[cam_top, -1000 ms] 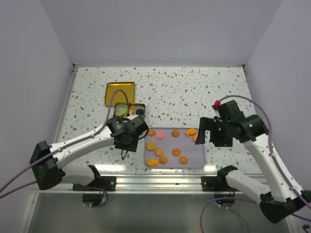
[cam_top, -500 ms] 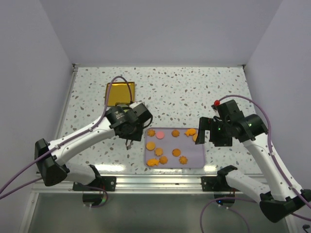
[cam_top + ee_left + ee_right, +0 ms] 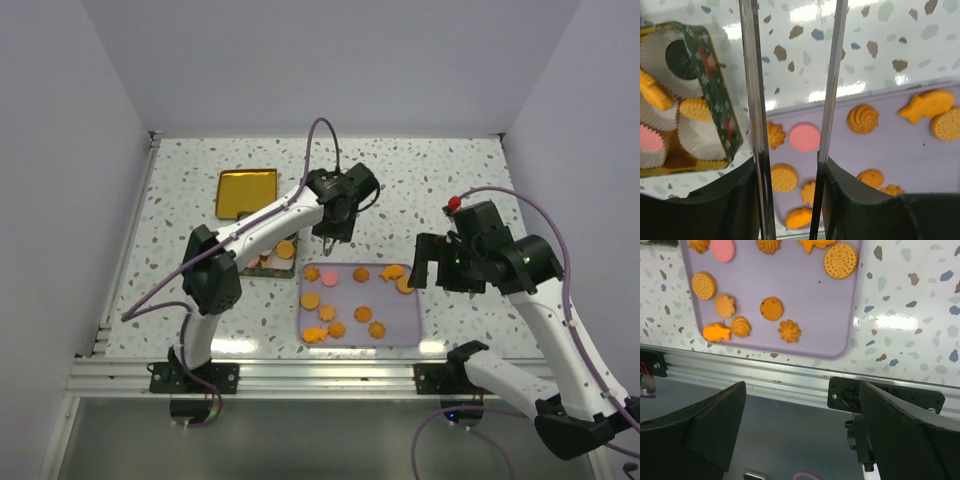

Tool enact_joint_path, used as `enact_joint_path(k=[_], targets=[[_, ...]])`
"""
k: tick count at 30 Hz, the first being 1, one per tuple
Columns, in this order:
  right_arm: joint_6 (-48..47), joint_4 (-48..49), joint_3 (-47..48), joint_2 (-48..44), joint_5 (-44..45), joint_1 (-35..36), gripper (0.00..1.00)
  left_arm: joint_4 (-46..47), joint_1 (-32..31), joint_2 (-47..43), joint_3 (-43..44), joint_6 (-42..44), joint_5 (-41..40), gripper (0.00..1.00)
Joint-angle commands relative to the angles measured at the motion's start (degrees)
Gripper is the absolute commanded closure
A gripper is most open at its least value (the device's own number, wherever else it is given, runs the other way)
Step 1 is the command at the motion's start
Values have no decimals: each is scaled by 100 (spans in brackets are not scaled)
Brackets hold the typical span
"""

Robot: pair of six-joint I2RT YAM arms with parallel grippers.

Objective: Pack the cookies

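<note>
Several cookies, mostly orange rounds and flower shapes plus one pink round (image 3: 330,277), lie on a purple tray (image 3: 400,325). The tray also shows in the left wrist view (image 3: 890,150) and the right wrist view (image 3: 810,290). A green tin (image 3: 710,90) left of the tray holds white paper cups with a dark brown cookie (image 3: 681,52), orange cookies (image 3: 695,109) and a pink one (image 3: 650,140). My left gripper (image 3: 329,236) hangs above the tray's far left corner; its thin blades (image 3: 752,75) stand apart and empty. My right gripper (image 3: 415,270) is wide open and empty at the tray's right edge.
The tin (image 3: 262,264) is partly hidden under my left arm. Its gold lid (image 3: 246,193) lies on the speckled table behind it. An aluminium rail (image 3: 765,375) runs along the table's near edge, just below the tray, with the black arm mounts on it.
My left arm has swung from the tin's near side up and right to above the tray's far left corner. The right gripper has barely shifted.
</note>
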Motion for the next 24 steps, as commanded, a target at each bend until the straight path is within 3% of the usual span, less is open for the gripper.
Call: enact_joint_path(k=[1, 9, 18, 24], targets=[[-160, -661, 359, -104, 329, 14, 1, 321, 209, 415, 742, 39, 128, 52], [-187, -934, 588, -192, 593, 14, 1, 1621, 464, 767, 366, -129, 401, 54], [-108, -1031, 553, -122, 655, 14, 1, 2088, 676, 1452, 146, 12, 700, 56], [-11, -1057, 492, -122, 637, 14, 1, 2299, 728, 1699, -83, 56, 779, 47]])
